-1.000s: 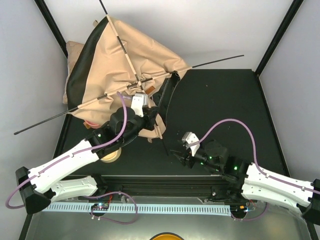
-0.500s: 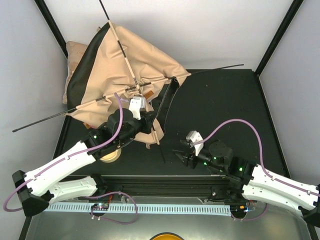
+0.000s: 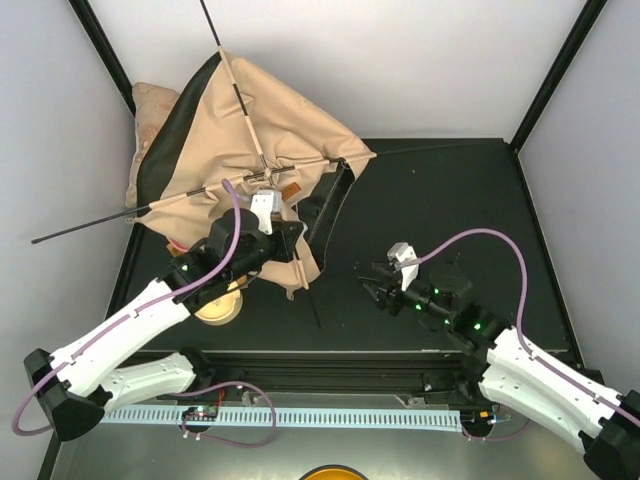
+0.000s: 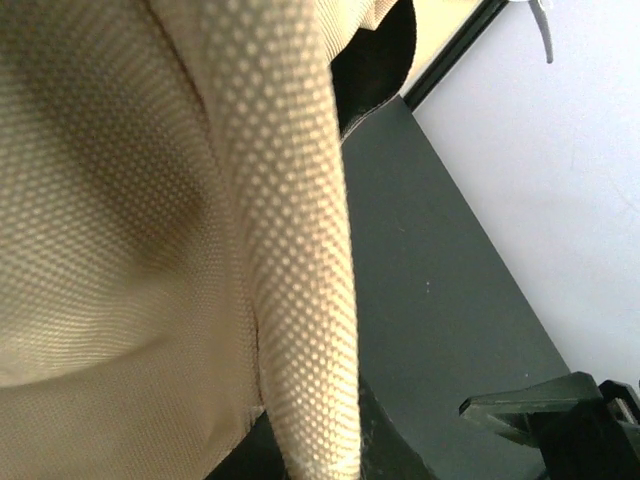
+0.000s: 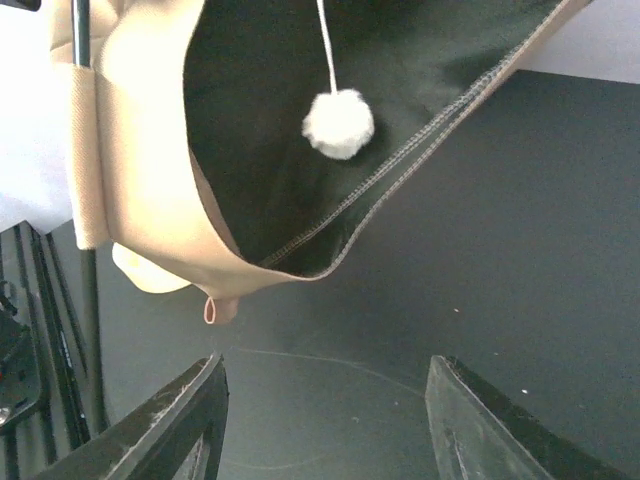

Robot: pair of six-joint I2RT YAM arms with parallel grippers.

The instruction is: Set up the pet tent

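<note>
- Pet tent point(image 3: 240, 130): tan canvas with black lining, slumped at 10 to 11 o'clock on the worktop point(image 3: 450, 200). Its far side leans off the edge, against the beige cushion point(image 3: 148, 100).
- Poles point(image 3: 90, 225): two thin black rods cross on top of the canvas near the brown label patch point(image 3: 291, 188). Their ends stick out straight well past the fabric, toward 8, 12 and 2 o'clock.
- Left gripper point(image 3: 270, 222): buried in the tent's near edge, jaws clenched on a fold of canvas that fills the left wrist view.
- Right gripper point(image 5: 320, 420): near the worktop's centre, slightly toward 5 o'clock, jaws released and holding nothing. It faces the tent's open black mouth, where a white pom-pom point(image 5: 338, 125) hangs on a string.
- Round pale-yellow tub: at 8 o'clock, under the left arm.
- Progress, judged: early to middle. The poles appear laid or threaded in a cross, but they are not bowed, no end looks seated in a corner, and the shelter has no dome.
- Remaining, judged: bend the poles, fix their ends, and stand the tent upright on its floor.
</note>
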